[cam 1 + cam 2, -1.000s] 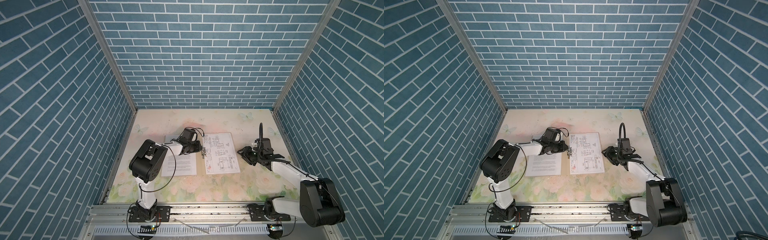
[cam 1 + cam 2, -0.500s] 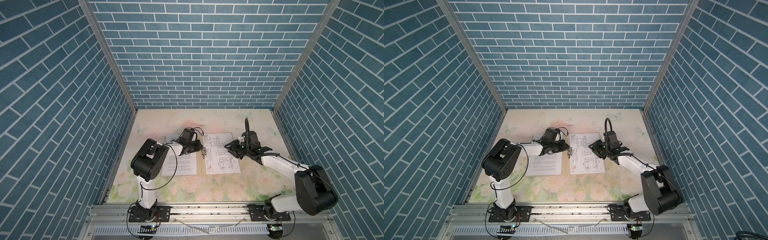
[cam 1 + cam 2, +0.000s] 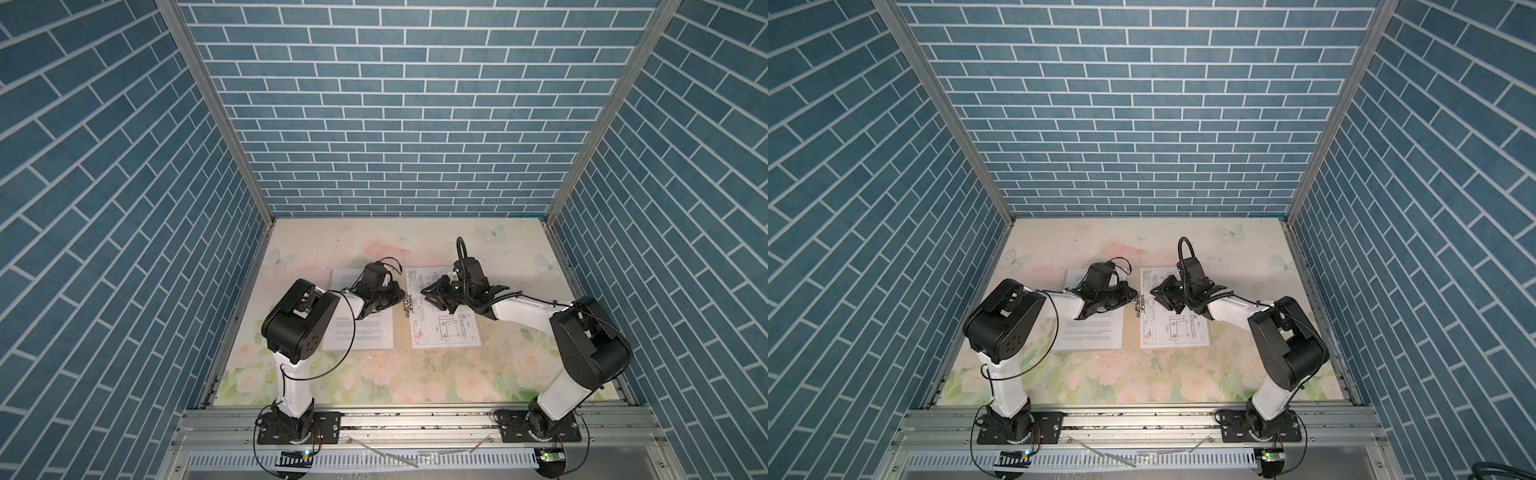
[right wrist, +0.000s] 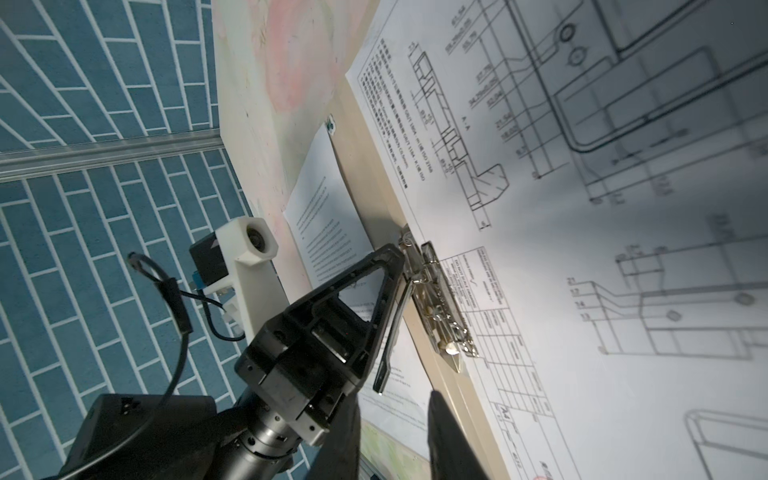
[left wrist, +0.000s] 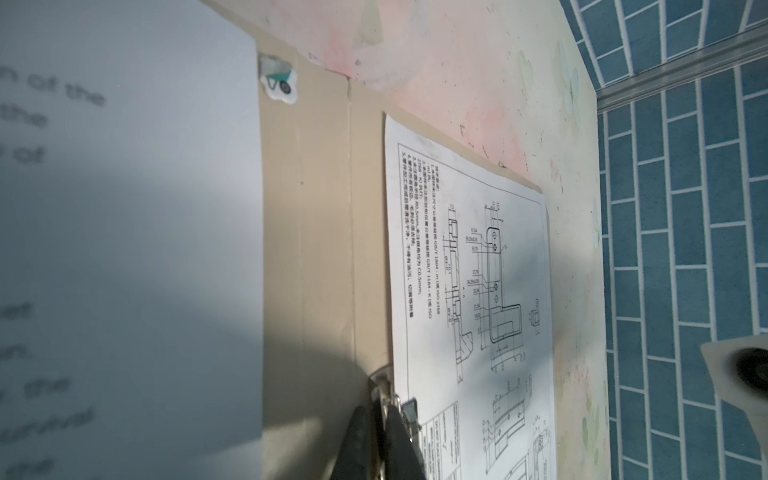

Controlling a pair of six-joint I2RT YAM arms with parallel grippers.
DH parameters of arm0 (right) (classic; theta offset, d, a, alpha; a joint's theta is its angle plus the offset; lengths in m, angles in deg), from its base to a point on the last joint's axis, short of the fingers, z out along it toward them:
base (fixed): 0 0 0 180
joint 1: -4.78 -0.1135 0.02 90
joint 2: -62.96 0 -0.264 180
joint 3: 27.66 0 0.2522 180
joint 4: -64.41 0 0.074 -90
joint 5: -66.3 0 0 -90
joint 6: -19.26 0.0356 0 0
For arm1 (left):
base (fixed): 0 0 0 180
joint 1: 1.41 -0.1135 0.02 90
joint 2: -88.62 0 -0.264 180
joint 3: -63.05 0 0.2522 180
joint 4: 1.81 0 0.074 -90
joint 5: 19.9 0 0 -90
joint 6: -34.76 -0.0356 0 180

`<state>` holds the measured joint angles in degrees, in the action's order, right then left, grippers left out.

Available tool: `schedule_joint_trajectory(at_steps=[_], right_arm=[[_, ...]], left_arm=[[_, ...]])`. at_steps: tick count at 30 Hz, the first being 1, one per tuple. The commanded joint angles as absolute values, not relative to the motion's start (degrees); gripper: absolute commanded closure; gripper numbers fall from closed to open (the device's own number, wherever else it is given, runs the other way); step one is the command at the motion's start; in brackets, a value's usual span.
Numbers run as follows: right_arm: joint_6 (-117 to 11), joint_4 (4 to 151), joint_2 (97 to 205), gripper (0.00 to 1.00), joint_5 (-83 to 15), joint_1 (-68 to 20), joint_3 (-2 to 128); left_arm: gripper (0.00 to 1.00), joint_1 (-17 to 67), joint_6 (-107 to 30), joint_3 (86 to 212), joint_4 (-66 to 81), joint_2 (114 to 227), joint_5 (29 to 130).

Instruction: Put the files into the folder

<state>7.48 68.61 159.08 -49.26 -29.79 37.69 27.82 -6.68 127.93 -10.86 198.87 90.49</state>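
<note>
Both arms are showing white link shells between bulky black joint housings, the left arm (image 3: 297, 328) and right arm (image 3: 582, 353) bolted on black base plates. Thin black cables are looping beside them. The left end effector (image 4: 399, 266) is showing black triangular open-frame fingers under a white camera mount.
</note>
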Motion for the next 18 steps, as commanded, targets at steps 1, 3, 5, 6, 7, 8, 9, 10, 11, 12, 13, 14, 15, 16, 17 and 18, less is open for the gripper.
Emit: schedule_joint_trajectory(at_steps=[1,3,5,6,7,8,9,10,11,12,13,14,15,16,17,18], right_arm=[[11.45,67.13,160.83,0.73,-50.24,-31.71,40.84],[12.2,67.03,161.71,0.73,-50.25,-32.86,41.25],[12.78,66.97,162.53,0.73,-49.94,-33.81,41.55],[13.22,66.59,162.96,0.73,-49.7,-34.24,41.7],[13.81,66.02,163.39,0.73,-49.48,-34.64,41.68],[14.14,65.68,163.83,0.73,-49.29,-34.91,41.8],[14.41,65.6,164.2,0.73,-49.02,-35.27,42.14],[14.51,65.84,164.54,0.73,-48.74,-35.62,42.55],[14.51,65.95,164.94,0.73,-48.54,-35.86,42.86],[14.6,66.11,165.31,0.73,-48.42,-36.03,43.26],[14.65,66.21,165.68,0.73,-48.27,-36.25,43.62],[14.69,66.26,165.94,0.73,-48.08,-36.28,43.84],[14.69,66.29,166.22,0.74,-47.88,-36.38,44.06],[14.69,66.36,166.4,0.75,-47.79,-36.35,44.25],[14.69,66.4,166.58,0.76,-47.71,-36.36,44.36],[14.69,66.56,166.66,0.76,-47.63,-36.34,44.39]], left_arm=[[0.88,28.73,-5.13,126.12,-7.34,199.34,88.93],[0.88,28.73,-5.12,126.2,-7.23,199.33,88.96],[0.89,28.76,-5.27,126.21,-7.1,199.27,88.98],[0.89,28.73,-5.41,126.21,-6.88,199.19,88.92],[0.89,28.74,-5.57,126.21,-6.65,199.18,88.74],[0.88,28.73,-5.63,126.13,-6.64,199.15,88.74],[0.88,28.73,-5.63,126.04,-6.69,199.05,88.74],[0.89,28.75,-5.58,125.88,-6.91,199.09,88.8],[0.89,28.74,-5.54,125.73,-7.01,199.07,88.78],[0.88,28.73,-5.41,125.52,-7.28,199.09,88.76],[0.89,28.73,-5.33,125.38,-7.47,199.05,88.8],[0.88,28.73,-5.28,125.2,-7.72,199.05,88.89],[0.88,28.76,-5.15,125.09,-7.98,199.18,89.0],[0.89,28.73,-5.21,125.07,-8.13,199.18,89.07],[0.88,28.73,-5.23,124.98,-8.18,199.26,89.08],[0.89,28.73,-5.23,124.9,-8.28,199.27,89.09]])
